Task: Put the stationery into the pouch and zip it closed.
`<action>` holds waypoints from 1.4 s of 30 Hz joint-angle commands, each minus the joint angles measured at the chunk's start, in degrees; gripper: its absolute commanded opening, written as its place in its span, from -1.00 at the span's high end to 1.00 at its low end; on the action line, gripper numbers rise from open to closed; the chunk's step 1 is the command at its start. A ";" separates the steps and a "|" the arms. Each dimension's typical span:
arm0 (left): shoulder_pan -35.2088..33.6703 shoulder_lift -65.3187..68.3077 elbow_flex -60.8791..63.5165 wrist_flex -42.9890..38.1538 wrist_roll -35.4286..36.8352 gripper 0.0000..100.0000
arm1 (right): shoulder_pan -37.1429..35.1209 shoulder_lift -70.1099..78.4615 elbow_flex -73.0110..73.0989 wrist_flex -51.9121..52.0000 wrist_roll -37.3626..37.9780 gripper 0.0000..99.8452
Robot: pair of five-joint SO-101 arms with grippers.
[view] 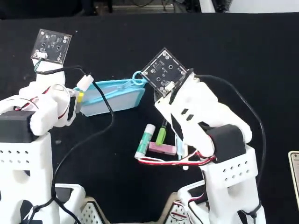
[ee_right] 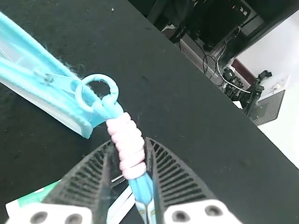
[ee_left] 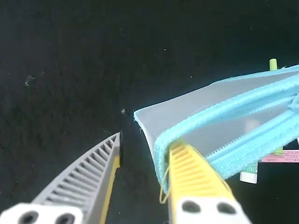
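Looking down over the black table, the light blue pouch lies left of centre, stretched between the two arms. The left arm is at its left end and the right arm at its right end, and a black cable from the left arm crosses over it. On the near side of the pouch a glue stick, a green marker and a pink eraser lie close together, tucked against the right arm, with red and white wires just beside the eraser. A broad stretch of table lies between the pouch and the far edge, and a pale object sits at the right edge. In the left wrist view the left gripper has its fingers apart: the yellow one rests against the pouch's end, and the grey one stands off over the table. The pouch has translucent sides, and its two blue zipper bands stand apart. In the right wrist view the right gripper has its fingers clamped on the zipper pull, a pink-wrapped cord behind a blue ring.
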 commanded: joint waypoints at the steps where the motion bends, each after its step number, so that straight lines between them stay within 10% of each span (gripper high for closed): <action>1: -0.75 0.18 -2.24 0.44 3.78 0.86 | -0.09 -0.04 -0.31 0.18 -0.09 0.98; 29: -4.70 0.18 -3.12 4.66 6.68 0.94 | 5.01 -11.38 13.76 -0.09 -0.62 0.97; 42: -4.70 0.53 -2.07 4.48 6.51 0.94 | -7.91 -4.00 -12.00 26.29 -13.19 0.67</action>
